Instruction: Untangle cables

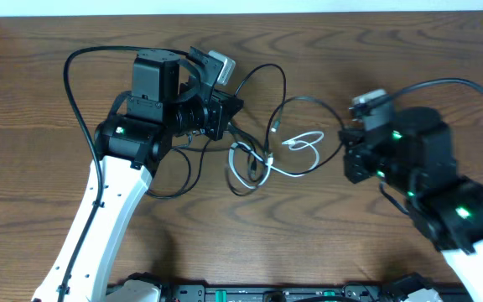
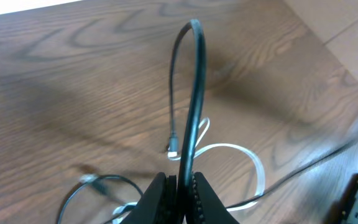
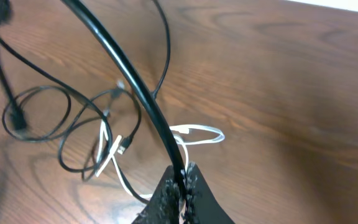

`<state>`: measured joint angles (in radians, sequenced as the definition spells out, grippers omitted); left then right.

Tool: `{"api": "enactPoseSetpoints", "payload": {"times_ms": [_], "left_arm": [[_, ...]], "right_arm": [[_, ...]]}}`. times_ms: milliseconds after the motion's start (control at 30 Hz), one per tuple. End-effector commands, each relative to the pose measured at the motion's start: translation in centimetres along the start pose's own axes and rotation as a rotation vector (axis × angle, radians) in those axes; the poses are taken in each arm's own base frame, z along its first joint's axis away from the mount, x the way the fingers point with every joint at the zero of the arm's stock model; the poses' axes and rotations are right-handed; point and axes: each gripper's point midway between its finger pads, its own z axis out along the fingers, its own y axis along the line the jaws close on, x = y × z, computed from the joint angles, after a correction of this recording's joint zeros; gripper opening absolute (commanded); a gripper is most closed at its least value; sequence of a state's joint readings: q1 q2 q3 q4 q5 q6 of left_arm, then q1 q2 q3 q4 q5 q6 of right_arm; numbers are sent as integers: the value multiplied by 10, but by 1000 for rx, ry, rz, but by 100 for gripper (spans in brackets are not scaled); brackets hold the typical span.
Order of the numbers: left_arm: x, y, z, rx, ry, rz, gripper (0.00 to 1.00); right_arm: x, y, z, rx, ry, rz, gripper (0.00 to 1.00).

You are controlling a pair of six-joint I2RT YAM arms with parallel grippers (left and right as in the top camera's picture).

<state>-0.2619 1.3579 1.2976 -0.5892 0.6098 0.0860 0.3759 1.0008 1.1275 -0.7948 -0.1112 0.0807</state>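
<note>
A thin black flexible cable (image 2: 194, 93) is clamped in the left hand (image 2: 180, 186), another black cable (image 3: 135, 87) in the right hand (image 3: 182, 180); a short white cable (image 2: 232, 148) is seen between them.

The overhead camera looked straight down on the counter (image 1: 57, 50) from well above both arms. Each wrist camera sat close behind its own jaws, facing past them; both shared the white cable (image 2: 235, 147) beyond the jaws.

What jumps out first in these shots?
The left gripper is shut on an arching black cable; the right gripper is shut on a second black cable. A white cable loops on the table between them.
</note>
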Motion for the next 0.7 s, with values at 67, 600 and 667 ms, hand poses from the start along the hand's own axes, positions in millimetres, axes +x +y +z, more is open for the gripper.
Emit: {"api": "enactPoseSetpoints", "payload": {"times_ms": [67, 600, 667], "left_arm": [[-4, 11, -16, -113, -17, 23, 13], [-8, 17, -32, -199, -46, 37, 22], [-6, 19, -32, -207, -42, 36, 23]], "right_arm": [[-26, -17, -45, 126, -64, 18, 1], [-43, -43, -111, 329, -108, 2, 1], [-41, -43, -112, 331, -99, 2, 1]]}}
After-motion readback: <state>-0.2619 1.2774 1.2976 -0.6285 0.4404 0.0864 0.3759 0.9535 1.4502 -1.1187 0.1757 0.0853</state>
